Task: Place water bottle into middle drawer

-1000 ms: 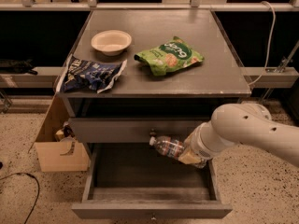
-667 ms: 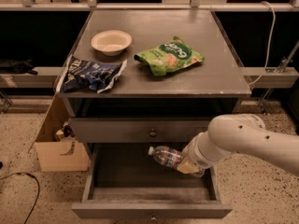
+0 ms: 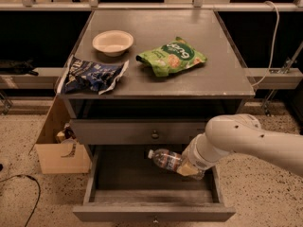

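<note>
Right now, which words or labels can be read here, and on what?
Green snack bag: white lettering, too blurred to read.
Dark blue bag: print unreadable.
Water bottle, held by the claw over the middle drawer: label unreadable.
Nothing legible elsewhere.

The tool (image 3: 188, 168), inside the open middle drawer (image 3: 154, 212) at its right, holds the water bottle (image 3: 164, 159) pointing left.
</note>
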Robot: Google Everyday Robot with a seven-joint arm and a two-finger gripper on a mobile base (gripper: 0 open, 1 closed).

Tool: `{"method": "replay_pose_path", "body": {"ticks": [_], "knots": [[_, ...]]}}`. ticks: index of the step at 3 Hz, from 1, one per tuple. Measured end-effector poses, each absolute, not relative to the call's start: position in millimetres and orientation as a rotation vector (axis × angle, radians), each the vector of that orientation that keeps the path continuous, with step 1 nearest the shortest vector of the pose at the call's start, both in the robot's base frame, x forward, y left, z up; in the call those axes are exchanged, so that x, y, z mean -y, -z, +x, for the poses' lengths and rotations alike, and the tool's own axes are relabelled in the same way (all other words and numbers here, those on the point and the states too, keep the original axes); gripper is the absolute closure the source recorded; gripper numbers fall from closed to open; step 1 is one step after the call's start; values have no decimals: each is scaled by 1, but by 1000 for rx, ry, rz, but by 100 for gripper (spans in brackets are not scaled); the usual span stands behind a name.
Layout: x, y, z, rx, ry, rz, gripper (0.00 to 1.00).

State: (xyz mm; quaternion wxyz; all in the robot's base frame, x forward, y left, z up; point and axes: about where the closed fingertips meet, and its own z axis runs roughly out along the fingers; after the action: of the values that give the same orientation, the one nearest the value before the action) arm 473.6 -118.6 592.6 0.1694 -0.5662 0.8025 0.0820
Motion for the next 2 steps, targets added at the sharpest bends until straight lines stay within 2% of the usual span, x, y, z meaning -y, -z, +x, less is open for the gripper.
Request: {"method": "replay_pose_path", "body": {"ticks": [2], "knots": [[109,-529,477,-2371,-339,-1663,100]]}}
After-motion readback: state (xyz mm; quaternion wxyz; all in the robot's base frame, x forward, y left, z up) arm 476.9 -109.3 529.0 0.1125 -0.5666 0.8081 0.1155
